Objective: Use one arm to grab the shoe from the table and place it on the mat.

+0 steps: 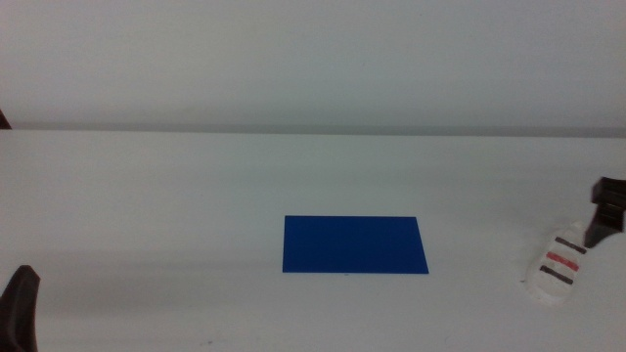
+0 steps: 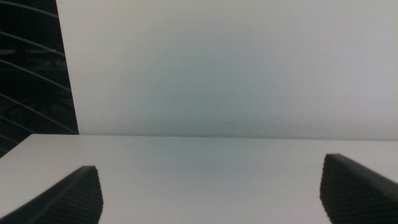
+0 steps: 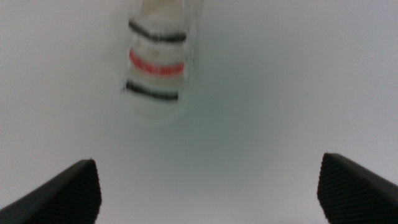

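The white shoe (image 1: pixel 560 263) with two dark straps and one red strap lies on the white table (image 1: pixel 196 196) at the right, well right of the deep-blue mat (image 1: pixel 354 244). My right gripper (image 1: pixel 603 220) enters from the right edge, just above the shoe's far end. In the right wrist view the shoe (image 3: pixel 157 68) lies ahead of the gripper (image 3: pixel 208 186), whose jaws stand wide apart and empty. My left gripper (image 1: pixel 20 308) waits at the bottom left corner; its wrist view shows it (image 2: pixel 211 196) wide apart over bare table.
A pale wall rises behind the table's far edge (image 1: pixel 313 130). A dark area (image 2: pixel 31 68) shows beside the table in the left wrist view.
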Robot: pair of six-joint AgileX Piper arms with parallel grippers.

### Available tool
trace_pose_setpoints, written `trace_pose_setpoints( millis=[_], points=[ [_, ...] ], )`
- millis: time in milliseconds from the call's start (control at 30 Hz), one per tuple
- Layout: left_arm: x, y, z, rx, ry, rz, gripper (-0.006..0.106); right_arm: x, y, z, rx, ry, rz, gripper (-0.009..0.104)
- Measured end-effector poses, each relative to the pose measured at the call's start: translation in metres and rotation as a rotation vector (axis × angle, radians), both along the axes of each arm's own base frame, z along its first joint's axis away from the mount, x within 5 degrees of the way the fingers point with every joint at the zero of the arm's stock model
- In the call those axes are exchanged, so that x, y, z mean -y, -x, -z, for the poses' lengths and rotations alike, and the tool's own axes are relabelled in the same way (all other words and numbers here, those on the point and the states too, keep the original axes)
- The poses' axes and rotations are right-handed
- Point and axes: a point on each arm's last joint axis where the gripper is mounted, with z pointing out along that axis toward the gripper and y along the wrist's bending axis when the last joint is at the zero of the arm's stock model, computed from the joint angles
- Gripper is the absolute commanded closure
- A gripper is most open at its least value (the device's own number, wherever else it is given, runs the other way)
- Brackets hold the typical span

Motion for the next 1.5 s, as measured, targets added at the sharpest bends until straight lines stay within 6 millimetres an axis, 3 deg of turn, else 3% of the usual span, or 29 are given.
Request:
trace_pose_setpoints(
  millis=[167,367,833,900,967,1000,1100,1133,1300,1500],
  points=[
    [0.000,0.000,0.000,0.000,0.000,0.000,0.007,0.003,-0.031,0.033,-0.033,-0.006,0.033,0.002],
    [0.000,0.000,0.000,0.000,0.000,0.000,0.007,0.006,-0.051,0.068,-0.043,-0.015,0.090,0.003],
    [0.000,0.000,0.000,0.000,0.000,0.000,0.007,0.009,-0.069,0.104,-0.020,-0.012,0.130,0.012],
    [0.000,0.000,0.000,0.000,0.000,0.000,0.007,0.009,-0.071,0.108,-0.023,-0.012,0.130,0.017],
    [0.000,0.000,0.000,0.000,0.000,0.000,0.007,0.009,-0.072,0.112,-0.030,-0.012,0.130,0.033],
    [0.000,0.000,0.000,0.000,0.000,0.000,0.007,0.009,-0.072,0.112,-0.031,-0.012,0.130,0.043],
    [0.000,0.000,0.000,0.000,0.000,0.000,0.007,0.008,-0.072,0.113,-0.028,-0.013,0.134,0.091],
    [0.000,0.000,0.000,0.000,0.000,0.000,0.007,0.007,-0.073,0.112,-0.027,-0.008,0.125,0.097],
    [0.000,0.000,0.000,0.000,0.000,0.000,0.007,-0.015,-0.078,0.088,0.001,0.011,0.122,0.093],
    [0.000,0.000,0.000,0.000,0.000,0.000,0.007,-0.085,-0.096,0.051,0.051,0.001,0.083,0.093]
  ],
)
